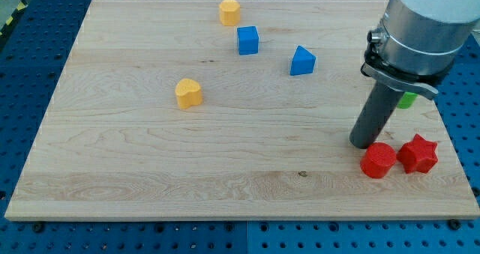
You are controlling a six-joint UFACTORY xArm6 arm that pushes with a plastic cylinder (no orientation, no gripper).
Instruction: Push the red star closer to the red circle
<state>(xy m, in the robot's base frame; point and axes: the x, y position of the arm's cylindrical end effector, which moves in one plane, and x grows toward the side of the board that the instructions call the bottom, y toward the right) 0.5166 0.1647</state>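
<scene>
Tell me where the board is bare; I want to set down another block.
Free: the whole left and bottom-centre, below the yellow heart. Crowded: bottom right, where my tip stands by the red circle and red star; blue cube occupies top centre.

Pale wooden board (150, 156) with fine straight grain and a few small dark knots. Bright red on both the circle (377, 160) and the star (418, 153). Blue cube (247, 40) and blue triangle (302, 61), same saturated shade. Yellow-orange heart (188, 93) and yellow-orange block (229, 12). Sliver of green block (407, 100) behind the arm. Dark grey rod down to my tip (365, 143), silver-grey housing (427, 18) above. Deep blue table (30, 74) around, dotted with holes.
</scene>
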